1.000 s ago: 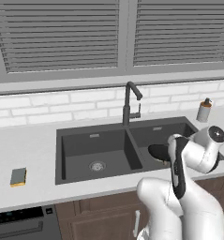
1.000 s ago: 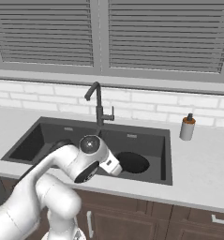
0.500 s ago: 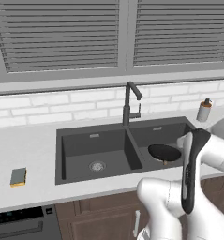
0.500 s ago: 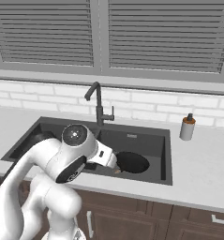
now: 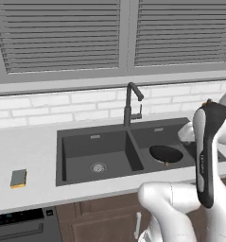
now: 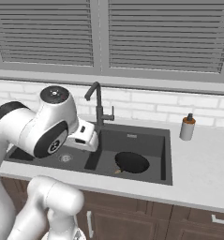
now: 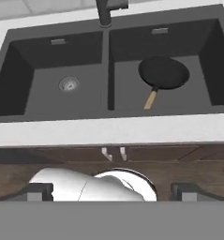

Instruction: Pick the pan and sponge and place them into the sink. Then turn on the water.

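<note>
Black pan (image 5: 165, 154) lying in the right basin of the dark sink (image 5: 93, 138), sponge (image 5: 18, 178) on the counter (image 5: 24, 146) well left, faucet (image 5: 131, 103) behind the divider

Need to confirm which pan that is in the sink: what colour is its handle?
Light tan, wooden-looking, on the black pan; clearest in the hand view.

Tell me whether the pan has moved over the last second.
No. The pan lies in the same spot in the sink's right basin, right of the faucet.
</note>
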